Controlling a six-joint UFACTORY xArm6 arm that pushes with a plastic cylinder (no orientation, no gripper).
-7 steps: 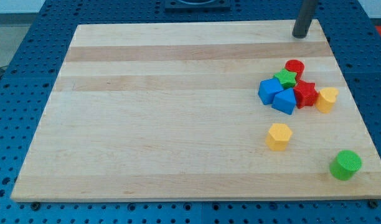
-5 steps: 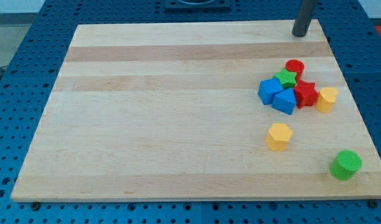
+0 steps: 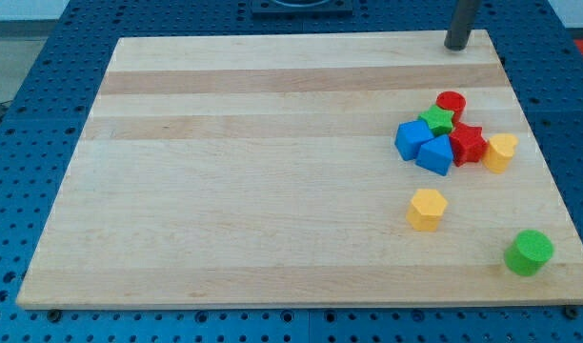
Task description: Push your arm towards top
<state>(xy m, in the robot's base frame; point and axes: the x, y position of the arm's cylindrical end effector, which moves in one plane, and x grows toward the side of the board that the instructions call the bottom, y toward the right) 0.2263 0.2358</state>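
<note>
My tip [image 3: 455, 46] rests on the wooden board [image 3: 253, 171] near its top right corner, well above all the blocks. Below it is a tight cluster: a red cylinder [image 3: 451, 103], a green star [image 3: 436, 120], a red star [image 3: 467, 143], two blue blocks [image 3: 412, 138] [image 3: 434, 154], and a yellow block [image 3: 501, 151] at the cluster's right. A yellow hexagon [image 3: 427, 209] lies apart, lower down. A green cylinder [image 3: 530, 252] sits near the bottom right corner.
The board lies on a blue perforated table [image 3: 25, 143]. A dark mount [image 3: 301, 8] shows at the view's top edge.
My tip has slid a little toward the view's top, closer to the board's top edge. No block has moved.
</note>
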